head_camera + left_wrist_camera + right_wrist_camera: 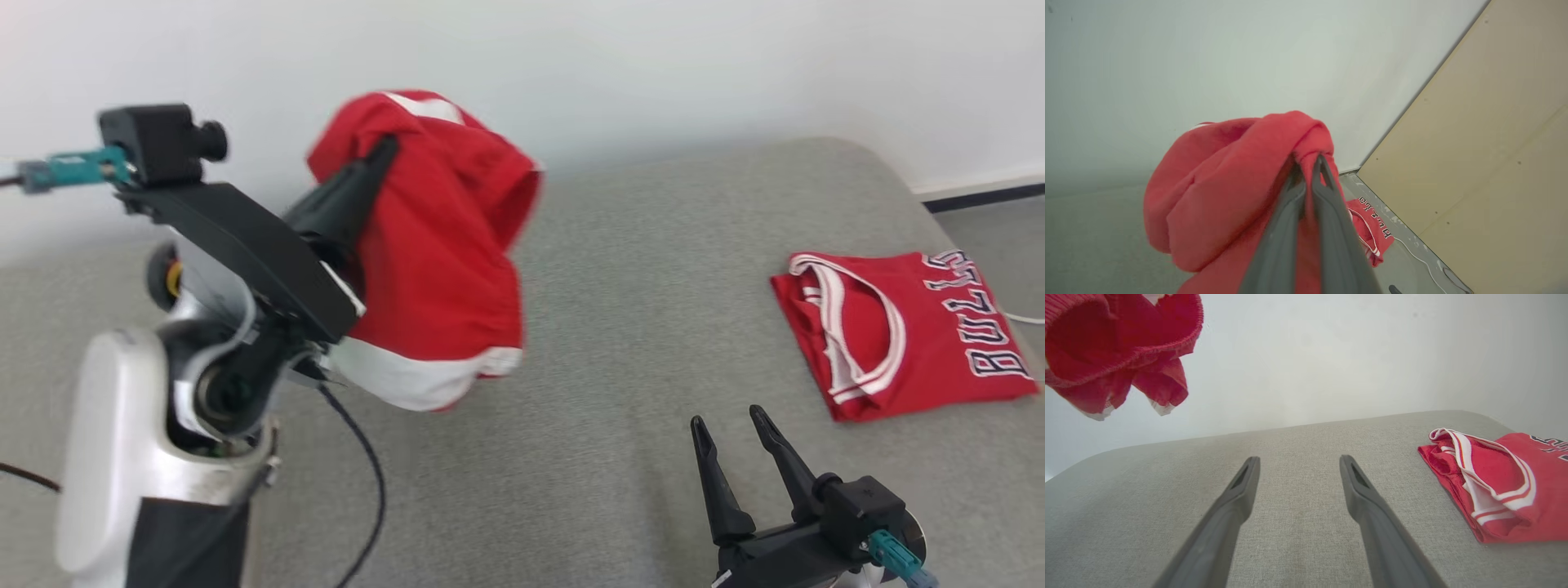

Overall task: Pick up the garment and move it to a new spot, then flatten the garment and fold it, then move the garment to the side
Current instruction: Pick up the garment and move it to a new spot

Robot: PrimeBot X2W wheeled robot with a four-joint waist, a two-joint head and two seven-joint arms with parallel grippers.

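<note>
The red garment (441, 269) is hanging bunched in the air, well above the grey fabric-covered counter (620, 327) and toward its left half, with a white band running along its lower edge and a white stripe showing near its top. In the left wrist view the garment (1216, 192) is draping in thick folds over and around the two dark fingers. The left tool (385, 149) is pinching a gathered fold of that cloth, its jaws standing narrow with only the fabric between them, and the tool (1310, 161) is pointing up toward the white wall (653, 65). A black cable (367, 465) is looping down from the left arm over the counter.

In the right wrist view the garment (1106, 343) is showing at the upper left, a ribbed red edge curling around an opening, with no part of it touching the counter (1290, 433).

The right tool (727, 416) is hovering low over the counter's near right part, well apart from the garment, and is gripping nothing. Its jaws are standing wide, as the right wrist view of the tool (1299, 459) is showing.

Farther right, a folded red Bulls jersey (898, 327) is lying flat on the counter near its right edge, white-trimmed openings facing up. The jersey (1502, 486) is sitting clear of the right tool's fingers.
</note>
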